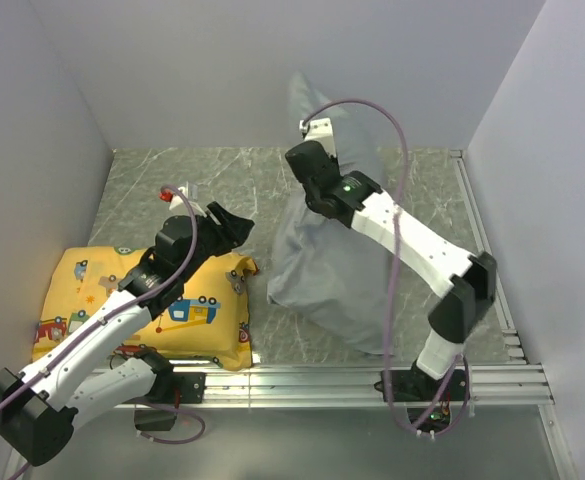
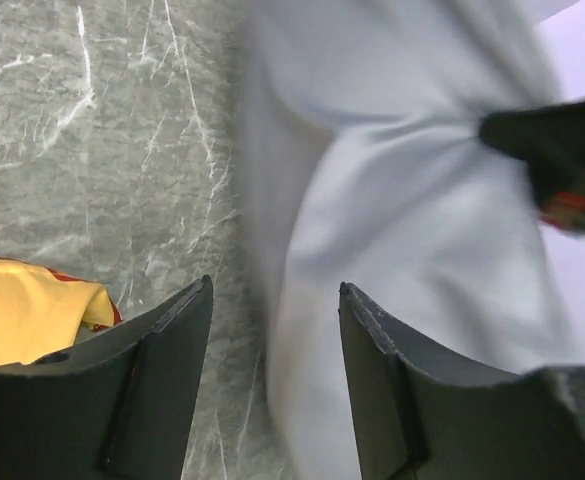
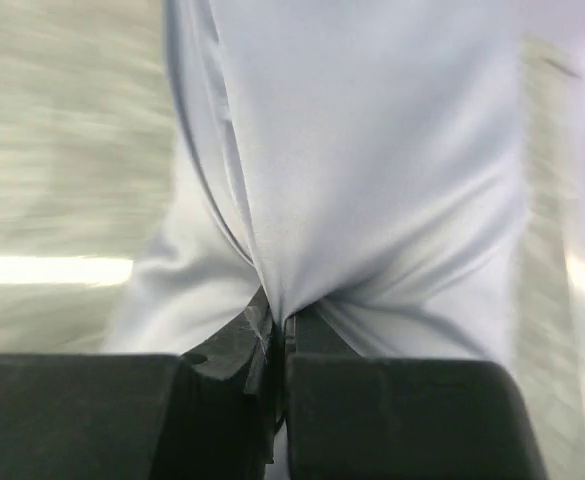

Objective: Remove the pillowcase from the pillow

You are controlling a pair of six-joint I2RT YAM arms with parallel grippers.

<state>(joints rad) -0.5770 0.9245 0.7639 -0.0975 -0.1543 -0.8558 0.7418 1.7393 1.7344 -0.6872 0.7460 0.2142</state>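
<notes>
The grey pillowcase (image 1: 322,275) hangs in a bunched, wrinkled heap at the middle of the table, pulled up toward the back wall. My right gripper (image 1: 310,160) is shut on a pinch of its fabric (image 3: 372,150), with folds radiating from the closed jaws (image 3: 280,318). My left gripper (image 1: 237,228) hovers just left of the heap, open, with nothing between its fingers (image 2: 274,288). The pillowcase's left edge (image 2: 402,230) lies beyond its fingertips. The pillow is in plain view at the front left.
The yellow pillow with vehicle prints (image 1: 142,305) lies at the front left, under the left arm, its corner also in the left wrist view (image 2: 22,310). A metal rail (image 1: 352,380) runs along the near edge. White walls close in the left, back and right sides.
</notes>
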